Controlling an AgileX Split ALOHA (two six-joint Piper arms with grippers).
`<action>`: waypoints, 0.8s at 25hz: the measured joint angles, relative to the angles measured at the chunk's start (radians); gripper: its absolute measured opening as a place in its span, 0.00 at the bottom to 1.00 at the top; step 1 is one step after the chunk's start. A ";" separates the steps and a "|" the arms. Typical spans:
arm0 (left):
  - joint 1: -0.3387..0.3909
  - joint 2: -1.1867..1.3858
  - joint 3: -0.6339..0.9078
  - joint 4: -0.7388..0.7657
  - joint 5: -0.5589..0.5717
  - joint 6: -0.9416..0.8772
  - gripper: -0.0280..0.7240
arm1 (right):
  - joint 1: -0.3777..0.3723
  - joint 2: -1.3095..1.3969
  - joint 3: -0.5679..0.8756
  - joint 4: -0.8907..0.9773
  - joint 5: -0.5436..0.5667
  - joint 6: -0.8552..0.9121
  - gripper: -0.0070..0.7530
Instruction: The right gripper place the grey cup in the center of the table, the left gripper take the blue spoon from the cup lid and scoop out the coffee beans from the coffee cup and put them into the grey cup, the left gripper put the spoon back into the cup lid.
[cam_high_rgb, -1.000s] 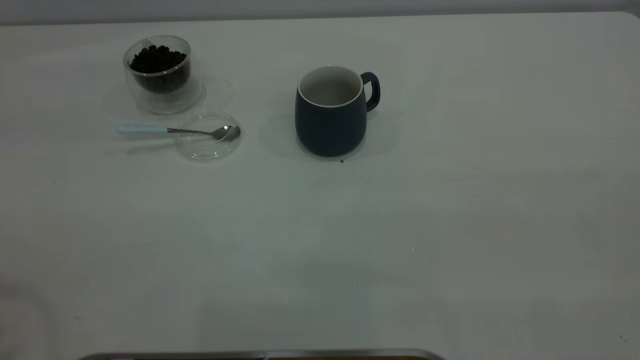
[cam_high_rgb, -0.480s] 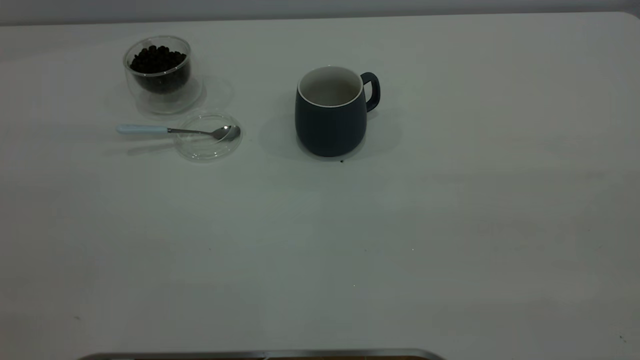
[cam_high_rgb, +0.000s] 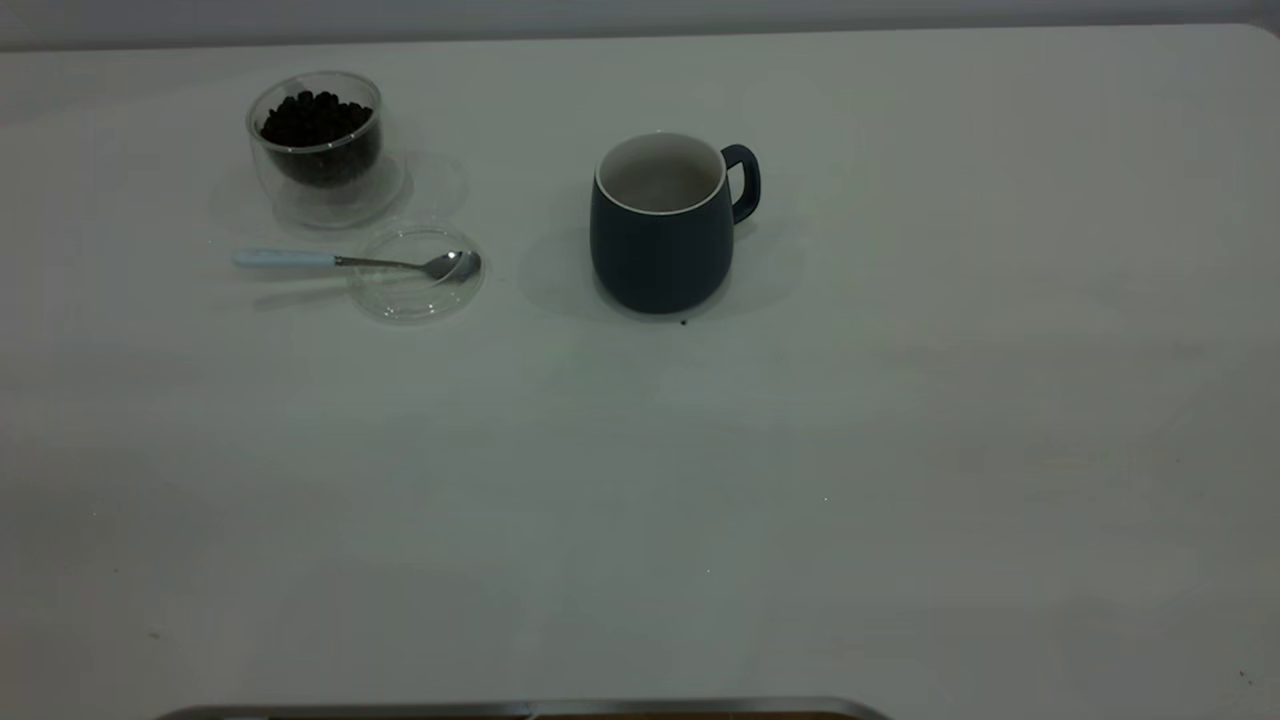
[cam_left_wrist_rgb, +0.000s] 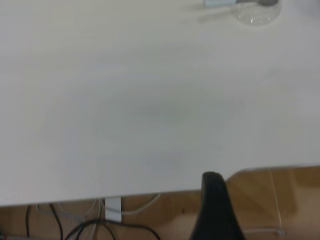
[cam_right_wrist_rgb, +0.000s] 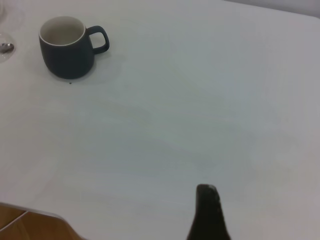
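The grey cup (cam_high_rgb: 660, 240) stands upright near the table's middle, handle to the right, and its inside looks bare; the right wrist view shows it far off (cam_right_wrist_rgb: 66, 55). The blue spoon (cam_high_rgb: 340, 261) lies with its metal bowl in the clear cup lid (cam_high_rgb: 418, 290) and its pale handle pointing left. Behind them the glass coffee cup (cam_high_rgb: 318, 160) holds coffee beans (cam_high_rgb: 315, 118). Neither arm shows in the exterior view. The left gripper (cam_left_wrist_rgb: 212, 176) hangs open at the table's near edge, far from the cup lid (cam_left_wrist_rgb: 257, 17). The right gripper (cam_right_wrist_rgb: 206, 189) is open over bare table.
A small dark speck (cam_high_rgb: 684, 322) lies by the grey cup's base. In the left wrist view the table edge (cam_left_wrist_rgb: 150, 192) gives way to wooden floor and cables (cam_left_wrist_rgb: 75, 227). A metal strip (cam_high_rgb: 520, 709) runs along the near edge.
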 joint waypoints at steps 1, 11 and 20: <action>0.000 -0.019 0.002 0.000 0.000 0.000 0.82 | 0.000 0.000 0.000 0.000 0.000 0.000 0.79; 0.000 -0.102 0.002 0.000 0.001 -0.003 0.82 | 0.000 0.000 0.000 0.000 0.000 0.000 0.79; 0.000 -0.102 0.002 0.000 0.001 -0.003 0.82 | 0.000 0.000 0.000 0.000 0.000 0.000 0.79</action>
